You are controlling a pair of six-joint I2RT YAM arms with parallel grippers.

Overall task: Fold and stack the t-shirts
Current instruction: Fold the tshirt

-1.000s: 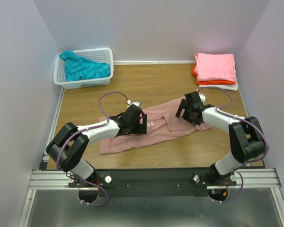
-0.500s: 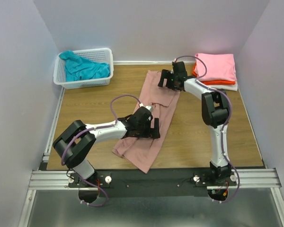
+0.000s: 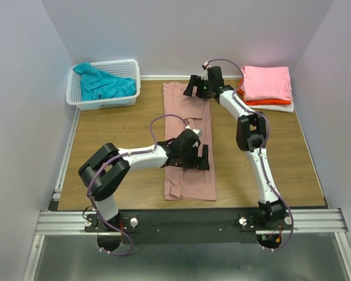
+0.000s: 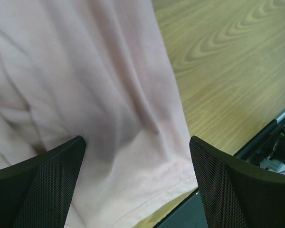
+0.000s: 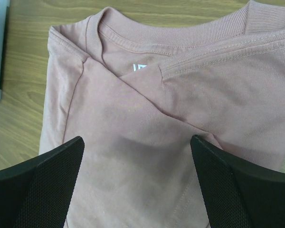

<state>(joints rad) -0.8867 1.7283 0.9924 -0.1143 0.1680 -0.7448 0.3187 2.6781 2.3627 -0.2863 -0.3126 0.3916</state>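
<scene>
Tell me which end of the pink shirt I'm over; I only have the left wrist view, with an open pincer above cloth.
Observer: The hem end. The shirt lies as a long strip, with the left pincer over its near half.
Operator: Where's the other arm?
Observer: The right pincer, open, hovers over the collar at the far end.
Operator: Anything stacked?
Observer: A folded stack sits far right, pink on top.

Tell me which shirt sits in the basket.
The teal shirt, crumpled in the white basket at the far left. The dusty-pink shirt lies flat on the table; the bright pink one lies folded at the far right.
</scene>
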